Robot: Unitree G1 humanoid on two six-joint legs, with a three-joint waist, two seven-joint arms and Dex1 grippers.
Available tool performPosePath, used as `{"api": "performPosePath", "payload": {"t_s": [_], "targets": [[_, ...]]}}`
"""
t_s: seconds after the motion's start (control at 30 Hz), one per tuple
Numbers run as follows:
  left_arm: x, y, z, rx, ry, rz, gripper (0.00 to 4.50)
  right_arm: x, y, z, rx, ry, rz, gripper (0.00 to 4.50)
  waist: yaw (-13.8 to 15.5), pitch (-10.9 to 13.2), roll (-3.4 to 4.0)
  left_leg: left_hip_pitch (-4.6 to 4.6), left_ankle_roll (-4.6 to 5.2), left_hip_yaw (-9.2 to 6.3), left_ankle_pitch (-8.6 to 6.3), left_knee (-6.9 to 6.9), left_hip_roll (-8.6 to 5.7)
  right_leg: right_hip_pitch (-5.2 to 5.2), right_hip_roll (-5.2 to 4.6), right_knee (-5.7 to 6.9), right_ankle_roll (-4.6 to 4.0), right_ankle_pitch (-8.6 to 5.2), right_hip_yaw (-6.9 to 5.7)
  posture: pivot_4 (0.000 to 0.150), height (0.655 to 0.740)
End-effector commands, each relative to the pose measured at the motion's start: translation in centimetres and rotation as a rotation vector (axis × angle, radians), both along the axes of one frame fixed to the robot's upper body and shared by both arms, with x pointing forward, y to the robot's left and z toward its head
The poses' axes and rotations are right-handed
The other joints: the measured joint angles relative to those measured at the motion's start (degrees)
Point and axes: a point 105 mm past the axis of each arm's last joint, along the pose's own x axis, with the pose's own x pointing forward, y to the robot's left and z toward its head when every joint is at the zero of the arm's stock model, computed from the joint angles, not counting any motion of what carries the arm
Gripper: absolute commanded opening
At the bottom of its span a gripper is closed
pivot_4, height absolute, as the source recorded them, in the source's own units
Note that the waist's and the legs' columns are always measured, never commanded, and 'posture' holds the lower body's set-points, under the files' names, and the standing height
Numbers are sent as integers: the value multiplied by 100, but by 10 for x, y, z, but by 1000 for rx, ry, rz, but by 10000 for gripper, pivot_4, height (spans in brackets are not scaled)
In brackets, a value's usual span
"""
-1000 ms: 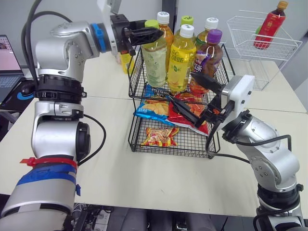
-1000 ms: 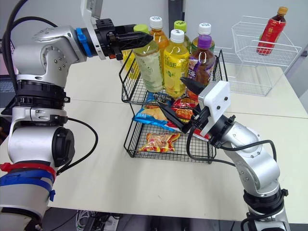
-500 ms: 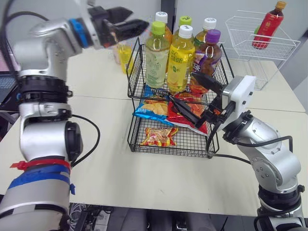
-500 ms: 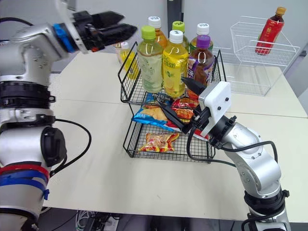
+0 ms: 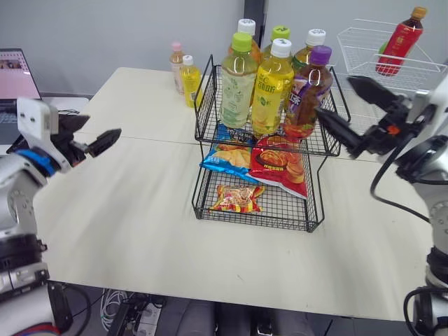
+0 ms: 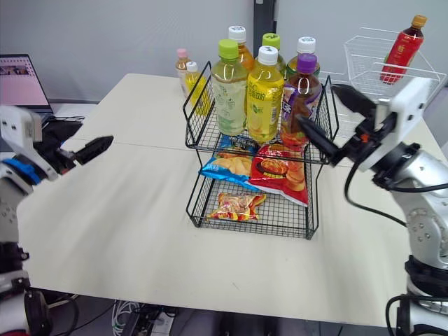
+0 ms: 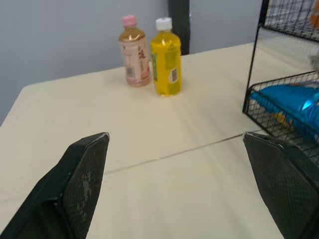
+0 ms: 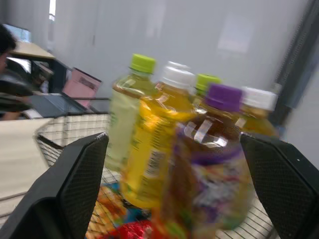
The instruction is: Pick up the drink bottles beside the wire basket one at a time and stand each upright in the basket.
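The black wire basket [image 5: 206, 98] stands mid-table, with several drink bottles upright in its top tier, among them a green-capped pale tea bottle [image 5: 239, 80], a yellow bottle [image 5: 271, 87] and a purple-capped one [image 5: 306, 91]. Beside the basket, at the back left of the table, a small pink-capped bottle [image 7: 133, 52] and a small yellow bottle [image 7: 166, 57] stand upright. My left gripper [image 5: 94, 133] hovers far left of the basket, open and empty. To the basket's right, my right gripper [image 5: 334, 96] is open and empty, level with the top tier.
Snack packs lie in the basket's lower tiers: two chip bags [image 5: 280, 164] and a small packet [image 5: 238, 198]. A white wire rack [image 5: 392, 70] holding a red bottle [image 5: 399, 42] stands at the back right. A laptop [image 5: 14, 73] sits off the left edge.
My left gripper let go of the green-capped bottle, which now stands in the basket, and swung back to the far left. My right gripper pulled right, away from the basket front.
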Motion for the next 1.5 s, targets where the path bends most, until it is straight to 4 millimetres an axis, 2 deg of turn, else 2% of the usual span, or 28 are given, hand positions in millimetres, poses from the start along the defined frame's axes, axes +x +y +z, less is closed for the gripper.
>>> {"api": "performPosePath", "payload": {"t_s": [0.03, 0.17, 0.3, 0.37, 0.43, 0.57, 0.63, 0.7, 0.73, 0.87, 0.97, 1.03, 1.07, 1.17, 1.33, 1.5], "targets": [[-12, 4, -8, 26, -58, 56, 44657, 11, -50, -11, -8, -1, -147, 45000, 1, 0, 0, 2, 1, 1, -1, -1, 0, 4, 0, -2, 0, 0, -1, 1500, 7400], [-19, 6, -35, -31, -51, 130, 44657, 29, -88, -55, -37, 110, -256, 45000, 26, -6, -7, 4, 2, -3, -1, -3, 2, 6, 1, 1, 0, 1, -7, 1500, 7400], [-18, 3, -57, -56, -24, 206, 44657, 42, -107, -99, -53, 188, -360, 45000, 56, -20, -9, 86, 44, -9, -24, -3, 5, 115, -6, -39, 22, 11, -18, 1500, 7400], [-17, 0, -63, -58, -20, 216, 44657, 45, -110, -111, -12, 195, -386, 45000, 55, -47, -8, 121, 36, -11, -41, -4, 5, 141, -7, -74, 65, 12, -17, 1500, 7400], [-17, -4, -63, -61, -25, 211, 44657, 45, -108, -114, 2, 187, -380, 45000, 56, -89, -24, 132, 47, -11, -35, -5, 6, 165, -8, -102, 53, 20, -16, 1500, 7400], [-19, -6, -61, -66, -27, 208, 44657, 44, -103, -113, 16, 179, -356, 45000, 57, -128, -10, 121, 64, -3, -26, -6, 5, 185, -17, -166, 72, 42, -14, 1500, 7400], [-19, -6, -59, -61, -26, 207, 44657, 44, -102, -111, 19, 175, -347, 45000, 57, -152, -12, 117, 68, 11, -25, -6, -3, 185, -92, -171, 84, 50, -12, 1500, 7400], [-19, -6, -58, -54, -26, 203, 44657, 41, -100, -106, 43, 163, -323, 45000, 54, -161, -10, 113, 73, 16, -27, -6, -2, 186, -178, -200, 181, 108, -13, 1500, 7400], [-19, -6, -58, -53, -26, 201, 44657, 39, -97, -103, 65, 155, -298, 45000, 54, -161, -10, 112, 73, 15, -27, -8, 1, 185, -199, -213, 198, 118, -13, 1500, 7400], [-16, -7, -50, -45, -38, 185, 44657, 22, -85, -70, 179, 91, -175, 45000, 60, -151, 6, 95, 72, 9, -27, -17, 4, 171, -202, -220, 166, 133, -18, 1500, 7400], [-13, -7, -45, -41, -48, 177, 44657, 14, -82, -46, 192, 35, -164, 45000, 11, -105, 115, 65, 74, 23, -28, -18, 4, 134, -208, -225, 162, 140, -15, 1500, 7400], [-10, -8, -43, -39, -51, 168, 44657, 11, -86, -33, 198, 0, -187, 45000, 0, -107, 148, 3, 58, 32, -12, -17, 4, 85, -210, -207, 182, 169, -16, 1500, 7400], [-9, -9, -42, -39, -53, 161, 44657, 11, -89, -29, 210, -10, -202, 45000, -10, -108, 153, -4, 82, 37, 9, -20, 7, 74, -209, -198, 177, 168, -16, 1500, 7400], [-2, -17, -41, -33, -54, 129, 44657, 18, -106, -36, 211, 22, -299, 45000, -16, -108, 153, 4, 80, 40, 13, -50, 10, 73, -204, -197, 169, 164, -23, 1500, 7400], [3, -37, -46, 7, -29, 63, 44657, 30, -132, -76, 127, 131, -465, 45000, -3, -108, 151, 5, 76, 60, 17, -76, 10, 74, -203, -219, 168, 162, -23, 1500, 7400], [1, -31, -59, 14, 3, 110, 44657, 36, -136, -123, 61, 254, -531, 45000, -15, -107, 152, 6, 77, 70, 17, -80, 10, 73, -203, -221, 170, 162, -20, 1500, 7400]]}}
